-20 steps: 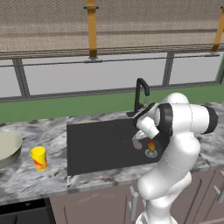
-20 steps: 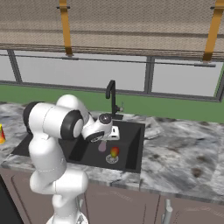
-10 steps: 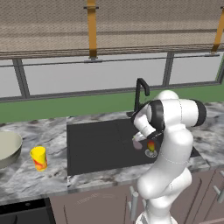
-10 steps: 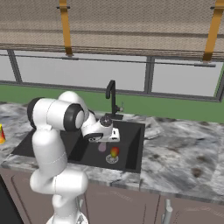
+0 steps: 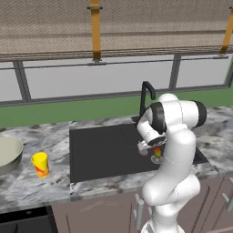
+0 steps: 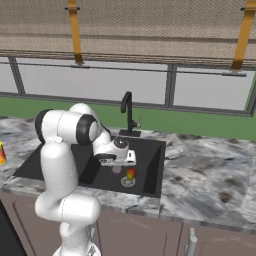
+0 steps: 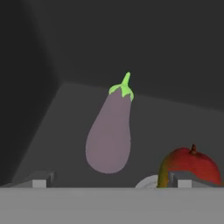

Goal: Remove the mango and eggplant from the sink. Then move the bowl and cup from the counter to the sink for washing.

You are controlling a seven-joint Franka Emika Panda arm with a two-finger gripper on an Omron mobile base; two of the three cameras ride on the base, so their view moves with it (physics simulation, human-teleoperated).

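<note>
so the gripper (image 7: 112,181) is spread about as wide as it goes and has nothing in it. in the hand view you can see the two pale grey fingertips (image 7: 41,179) poking up at the bottom, far apart, and the eggplant (image 7: 109,133) sits in the gap beyond them, not touching either one. it lies on the dark floor of the sink (image 7: 175,118), fat end toward the camera and the little green stem cap pointing away.

the mango (image 7: 190,168) is just beside the eggplant in that view, red with a yellow-green edge, partly hidden behind one fingertip. a bit of the pale round drain (image 7: 148,181) peeks out next to it.

from the base cameras the hand is down inside the basin. in the right base view the gripper (image 6: 119,161) hangs over the right part of the sink (image 6: 55,157), with the eggplant (image 6: 116,169) showing as a pale smudge under it and the mango (image 6: 130,173) sitting on the drain (image 6: 128,182). black faucet (image 6: 127,112) stands at the back edge.

left base view: mango (image 5: 157,151) peeks out past the arm, the yellow cup (image 5: 40,164) stands upright on the counter (image 5: 50,136) to the left of the sink (image 5: 104,150), and the bowl (image 5: 9,154) is just left of the cup, cut off by the frame edge.
</note>
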